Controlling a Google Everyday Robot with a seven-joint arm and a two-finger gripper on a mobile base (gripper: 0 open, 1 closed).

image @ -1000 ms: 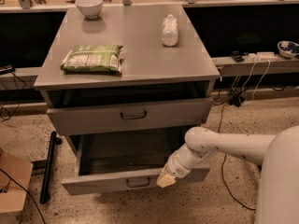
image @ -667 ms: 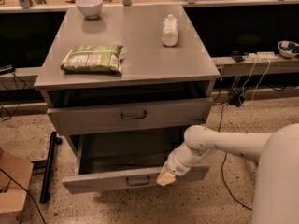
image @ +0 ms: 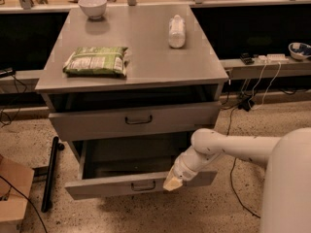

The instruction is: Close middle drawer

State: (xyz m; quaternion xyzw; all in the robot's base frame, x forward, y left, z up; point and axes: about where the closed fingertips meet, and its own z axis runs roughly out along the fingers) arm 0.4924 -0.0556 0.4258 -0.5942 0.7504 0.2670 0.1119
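The middle drawer (image: 112, 187) is the lower of the two drawers in view. It is pulled far out, with a low grey front, a small dark handle (image: 143, 185) and a deep grey tray. My gripper (image: 172, 182) is at the drawer's front, just right of the handle, against its upper edge. The white arm (image: 228, 149) reaches in from the right.
The drawer above (image: 138, 120) has a taller front and stands slightly open. On the cabinet top (image: 146, 52) lie a green bag (image: 97, 60), a white bottle (image: 177, 31) and a bowl (image: 92, 5). A black pole (image: 50, 174) and a cardboard box (image: 12, 193) are on the floor at left.
Hardly anything differs; the gripper stays at the middle drawer's front, and both have shifted at most very slightly toward the cabinet.
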